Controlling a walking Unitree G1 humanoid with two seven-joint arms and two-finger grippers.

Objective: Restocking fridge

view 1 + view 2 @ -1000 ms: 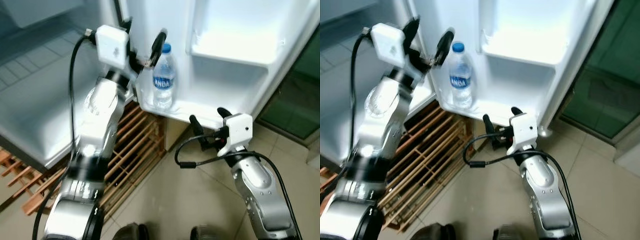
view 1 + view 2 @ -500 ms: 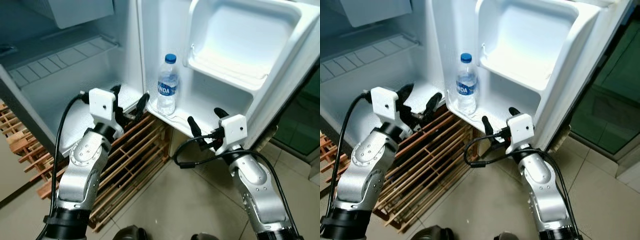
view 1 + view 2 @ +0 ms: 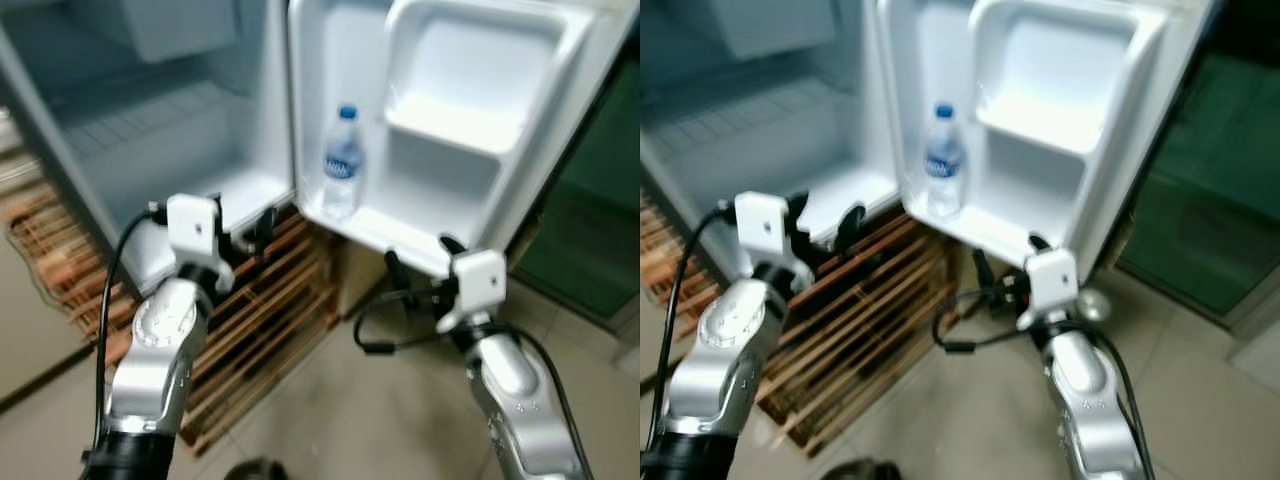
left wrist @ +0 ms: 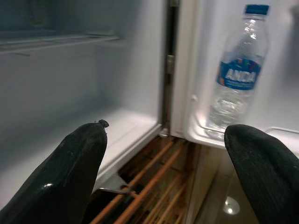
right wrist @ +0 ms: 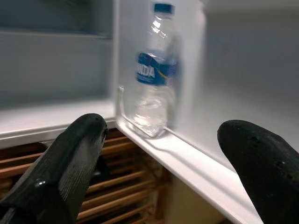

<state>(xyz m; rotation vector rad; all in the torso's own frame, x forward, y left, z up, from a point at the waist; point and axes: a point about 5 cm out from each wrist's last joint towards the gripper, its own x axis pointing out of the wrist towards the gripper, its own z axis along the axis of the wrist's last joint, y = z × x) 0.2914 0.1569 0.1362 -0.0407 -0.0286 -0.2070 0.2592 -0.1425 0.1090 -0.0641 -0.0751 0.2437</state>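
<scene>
Left wrist view: clear ribbed plastic bottle [image 4: 237,74] upright on glossy white door shelf [image 3: 375,225]; both pincers spread, empty

Floor [image 3: 330,420]: pale beige tiles, glossy, faint grout lines.
Under the fridge [image 3: 270,300]: slatted wooden pallet, reddish-brown, reaching out to the left over the tiles.
Right side [image 3: 1200,190]: dark green glass panel, dim, just behind the open door's edge.
Far left [image 3: 25,330]: light flat surface beside the pallet, too blurred to identify.
Light: cool and bright off white plastic, much darker toward the green panel.
Sharpness: soft blur across both head views.
</scene>
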